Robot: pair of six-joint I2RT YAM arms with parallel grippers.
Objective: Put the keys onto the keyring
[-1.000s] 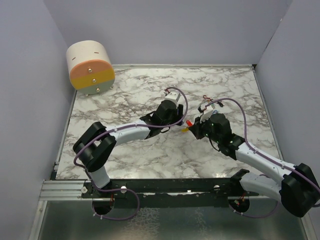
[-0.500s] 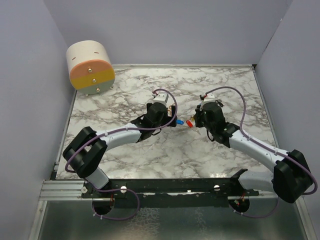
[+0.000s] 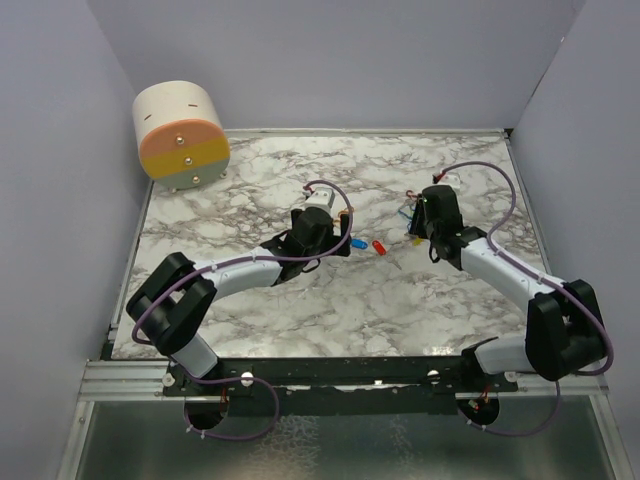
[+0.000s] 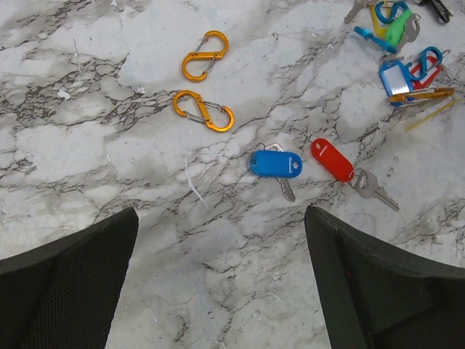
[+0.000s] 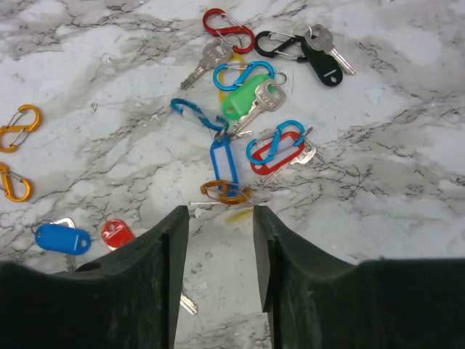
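Two loose keys (image 4: 276,163), two loose orange clips (image 4: 203,110)

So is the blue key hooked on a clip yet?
Not hooked. The blue key lies loose on the marble, apart from the orange clips.

There are three orange figure-eight clips (image 4: 205,55), two blue clips (image 5: 244,75), one red clip (image 5: 227,29) and one black clip (image 5: 280,45). Of keys, there are one blue-tagged key (image 4: 276,163), two red-tagged keys (image 4: 333,159), one green-tagged key (image 5: 245,102), one black-headed key (image 5: 324,57) and one bare silver key (image 5: 207,59). There is also one blue-framed label tag (image 5: 220,164).
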